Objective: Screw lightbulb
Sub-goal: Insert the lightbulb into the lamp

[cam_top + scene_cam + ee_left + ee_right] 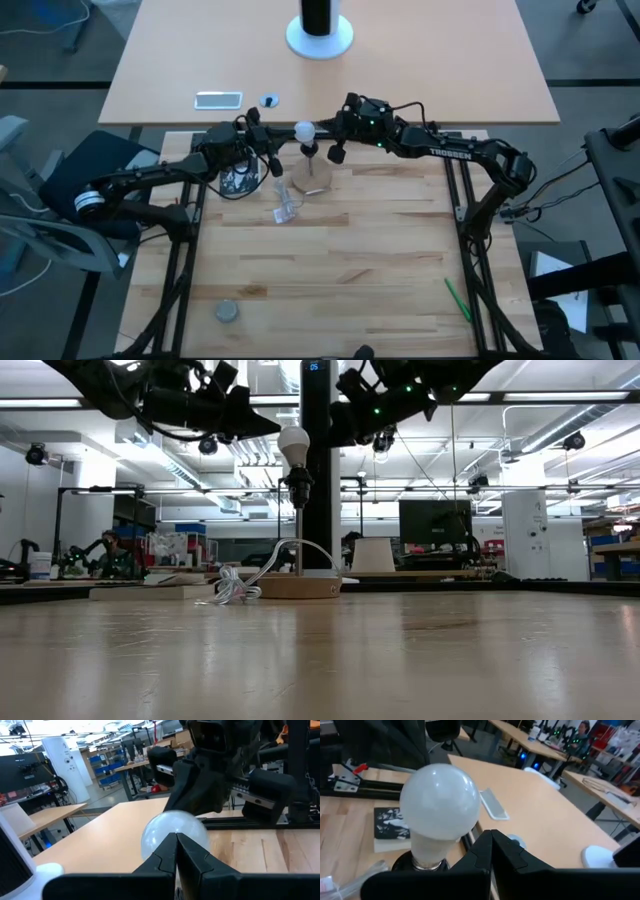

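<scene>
**A:** Where was the lightbulb [303, 130] at that point?

**B:** It sat upright on top of the lamp stand, its narrow base down in the dark socket [297, 482], well above the round wooden base [312, 180] on the worktop [380, 260]. From table height its white globe stood clear at the top of the thin stem.

**A:** And your claws?

**B:** My left claw [268, 150] hung up in the air just beside the bulb on its left, fingers pressed tight together with nothing between them. Past those fingers I saw the frosted globe right in front, very close; whether the tips touched it I could not tell. My right claw [335, 143] hung just beside the bulb on the other side, also pinched closed and empty. In its wrist view the bulb filled the area just ahead of the fingertips, seated in the socket.

**A:** So neither claw held the bulb?

**B:** Neither. Both stood closed beside it, one to each side, facing each other across it.

**A:** Anything else on the worktop?

**B:** A white cord [232, 586] lay coiled beside the wooden base, a small clear plastic piece [285, 208] lay near it, a little grey round object [227, 312] sat near the front left, and a green stick [457, 299] lay towards the right.
</scene>
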`<state>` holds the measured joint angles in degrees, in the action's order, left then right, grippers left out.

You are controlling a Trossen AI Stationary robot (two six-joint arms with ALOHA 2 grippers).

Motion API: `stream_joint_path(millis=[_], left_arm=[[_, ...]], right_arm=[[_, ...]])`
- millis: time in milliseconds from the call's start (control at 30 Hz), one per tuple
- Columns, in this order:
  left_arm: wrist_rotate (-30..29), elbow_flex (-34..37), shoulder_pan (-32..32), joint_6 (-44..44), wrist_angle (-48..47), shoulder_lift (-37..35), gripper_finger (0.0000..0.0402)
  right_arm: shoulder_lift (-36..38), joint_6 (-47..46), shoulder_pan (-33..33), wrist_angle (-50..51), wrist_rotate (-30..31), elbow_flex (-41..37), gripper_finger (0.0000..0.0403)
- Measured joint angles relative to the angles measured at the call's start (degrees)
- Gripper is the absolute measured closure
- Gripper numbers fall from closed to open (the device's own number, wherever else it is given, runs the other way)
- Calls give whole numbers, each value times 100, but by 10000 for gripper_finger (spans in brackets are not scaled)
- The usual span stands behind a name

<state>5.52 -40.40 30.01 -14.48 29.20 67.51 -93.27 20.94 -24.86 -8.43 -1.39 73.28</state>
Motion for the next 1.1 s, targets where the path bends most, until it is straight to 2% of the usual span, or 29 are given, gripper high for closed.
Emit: stream_joint_path(millis=[267,567,800,1100], left_arm=[[5,0,-36,150,8,-173,401],[2,-2,-34,150,-735,-289,401],[2,-2,-34,160,-602,-164,401],[2,-2,-47,178,-464,-100,401]], right_arm=[[-44,-64,0,34,-2,0,403],[-48,-74,-17,36,-7,-2,403],[-52,-122,-3,-36,-362,-2,403],[-52,-152,10,-32,-317,-4,403]])
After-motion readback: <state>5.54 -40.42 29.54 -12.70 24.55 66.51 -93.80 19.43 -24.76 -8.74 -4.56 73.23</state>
